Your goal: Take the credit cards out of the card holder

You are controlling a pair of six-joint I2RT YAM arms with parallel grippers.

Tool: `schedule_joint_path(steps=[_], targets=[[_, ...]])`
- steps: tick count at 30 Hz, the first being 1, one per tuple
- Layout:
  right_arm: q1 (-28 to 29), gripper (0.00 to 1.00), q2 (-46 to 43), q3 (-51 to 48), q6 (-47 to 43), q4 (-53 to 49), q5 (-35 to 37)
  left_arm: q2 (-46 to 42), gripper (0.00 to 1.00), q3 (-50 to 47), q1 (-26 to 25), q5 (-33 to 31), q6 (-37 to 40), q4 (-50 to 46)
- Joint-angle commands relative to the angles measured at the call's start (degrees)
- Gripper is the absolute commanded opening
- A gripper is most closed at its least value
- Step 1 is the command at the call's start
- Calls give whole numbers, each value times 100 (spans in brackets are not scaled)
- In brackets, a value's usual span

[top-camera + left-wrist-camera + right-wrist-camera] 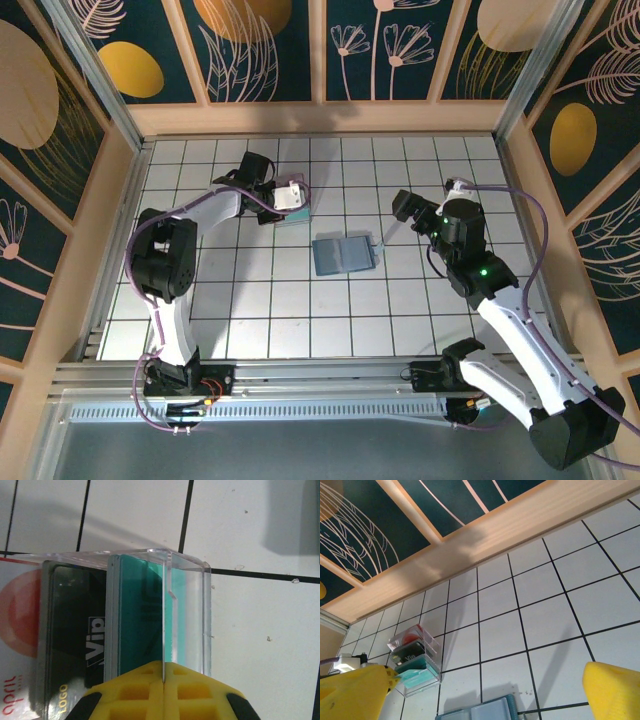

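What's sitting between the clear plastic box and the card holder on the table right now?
Nothing. In the top external view, bare white tile runs between the clear plastic box and the card holder. The right wrist view shows the same bare gap.

The left arm reaches forward and inward, left gripper (pixel 163 672) pressed closed. The right arm bends inward, right gripper (pixel 405 212) spread wide.

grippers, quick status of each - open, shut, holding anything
left gripper: shut, tips at the clear box; cannot tell whether it pinches the wall.
right gripper: open, holding nothing.
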Motion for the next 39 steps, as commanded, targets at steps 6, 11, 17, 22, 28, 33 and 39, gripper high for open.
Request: schedule_joint_path(steps=[6,11,17,22,28,33,39], targets=[[-7,99,124,89,53,-4,58,326,0,497,48,147,194,-500],[-9,99,220,57,80,130,-58,313,2,593,45,175,98,-497],[-13,99,365,161,43,157,-155,284,33,696,45,311,89,-603],[-13,99,452,241,3,190,-230,367,30,809,42,379,-49,-548],[-13,99,462,256,-1,184,-262,300,29,939,47,454,-208,-504],[-6,99,370,225,6,105,-55,-144,35,803,48,386,-497,-253],[-19,99,223,161,-17,-28,318,-1045,61,-26,46,304,-1488,690]])
